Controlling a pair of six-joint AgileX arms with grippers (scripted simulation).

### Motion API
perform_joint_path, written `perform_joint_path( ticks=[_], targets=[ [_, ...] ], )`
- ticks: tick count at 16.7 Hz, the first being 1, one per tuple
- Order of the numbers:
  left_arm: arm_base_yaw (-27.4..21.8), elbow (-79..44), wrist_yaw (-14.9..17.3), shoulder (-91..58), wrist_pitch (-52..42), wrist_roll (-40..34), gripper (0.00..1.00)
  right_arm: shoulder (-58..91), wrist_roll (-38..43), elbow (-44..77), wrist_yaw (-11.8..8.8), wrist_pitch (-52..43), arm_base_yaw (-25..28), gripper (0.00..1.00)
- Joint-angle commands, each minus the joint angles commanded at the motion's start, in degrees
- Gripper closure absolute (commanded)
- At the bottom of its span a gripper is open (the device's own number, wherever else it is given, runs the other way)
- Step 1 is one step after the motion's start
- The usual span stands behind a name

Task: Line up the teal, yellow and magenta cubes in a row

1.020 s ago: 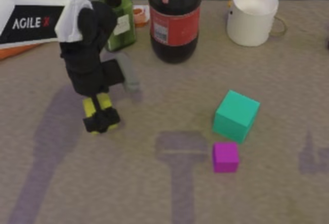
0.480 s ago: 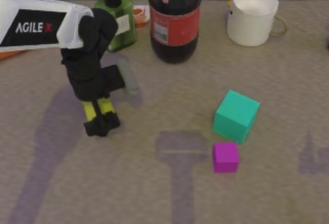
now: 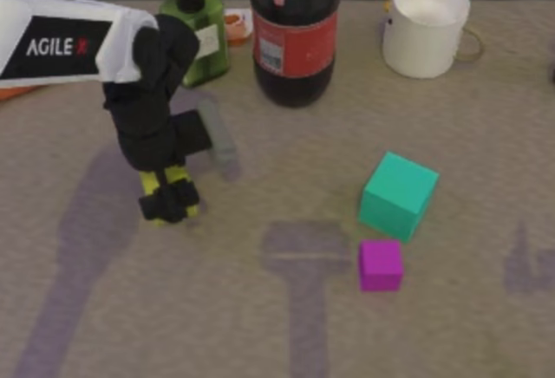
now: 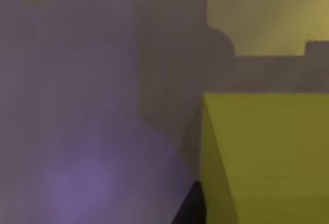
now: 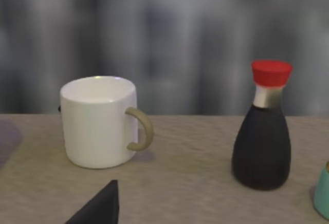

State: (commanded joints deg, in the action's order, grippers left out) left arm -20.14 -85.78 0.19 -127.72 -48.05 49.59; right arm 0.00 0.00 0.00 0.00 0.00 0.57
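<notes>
The only text that reads clearly is "AGILE X", in white letters on a black panel on the white casing of the left arm [image 3: 65,42], seen in the top view. The cola bottle [image 3: 295,31] carries a red label with a small pale printed patch, and the green bottle [image 3: 201,35] has a pale label, but no words can be made out on either.

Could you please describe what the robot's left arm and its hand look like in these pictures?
In the top view the left arm is a white link carrying a black panel with white AGILEX lettering, the final letter in red. Beyond it come a bulky matte black wrist and a black left hand with two short, blocky black fingers. No cables show. The right arm is out of the top view.
</notes>
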Motion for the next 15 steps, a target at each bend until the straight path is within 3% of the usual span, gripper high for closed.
perform_joint_path(
  ticks=[2,3,10,15],
  targets=[
    [0.0,0.0,0.0,0.0,0.0,0.0,0.98,0.0,0.0,0.0,0.0,0.0,0.0,0.00],
    [0.0,0.0,0.0,0.0,0.0,0.0,1.00,0.0,0.0,0.0,0.0,0.0,0.0,0.00],
    [0.0,0.0,0.0,0.0,0.0,0.0,1.00,0.0,0.0,0.0,0.0,0.0,0.0,0.00],
    [0.4,-3.2,0.6,3.0,-5.4,-0.6,1.00,0.0,0.0,0.0,0.0,0.0,0.0,0.00]
  ],
)
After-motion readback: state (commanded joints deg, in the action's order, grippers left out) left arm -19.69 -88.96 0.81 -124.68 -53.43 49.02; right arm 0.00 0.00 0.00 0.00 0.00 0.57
